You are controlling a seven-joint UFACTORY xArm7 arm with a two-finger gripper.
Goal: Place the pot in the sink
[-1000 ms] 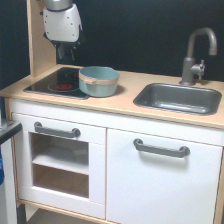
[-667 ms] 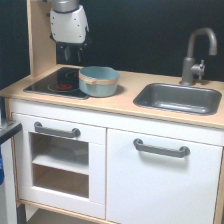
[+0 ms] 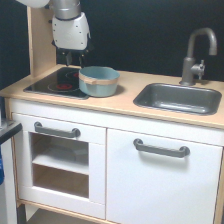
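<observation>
The light blue-grey pot (image 3: pixel 98 81) with a tan rim band stands upright on the right edge of the black hob (image 3: pixel 55 82), partly over the wood countertop. My gripper (image 3: pixel 73 62) hangs from the white arm just behind and to the exterior view's left of the pot, fingertips at about rim height. Its dark fingers (image 3: pixel 66 58) are apart and hold nothing. The dark grey sink (image 3: pixel 178 98) is set in the countertop at the exterior view's right and holds nothing that I can see.
A grey faucet (image 3: pixel 196 56) stands behind the sink. A tall wood side panel (image 3: pixel 40 42) rises behind the hob at the exterior view's left. Bare countertop (image 3: pixel 125 97) lies between pot and sink. White cabinet doors with grey handles are below.
The arm has moved toward the exterior view's right and slightly down, bringing the gripper next to the pot. The pot has not moved.
</observation>
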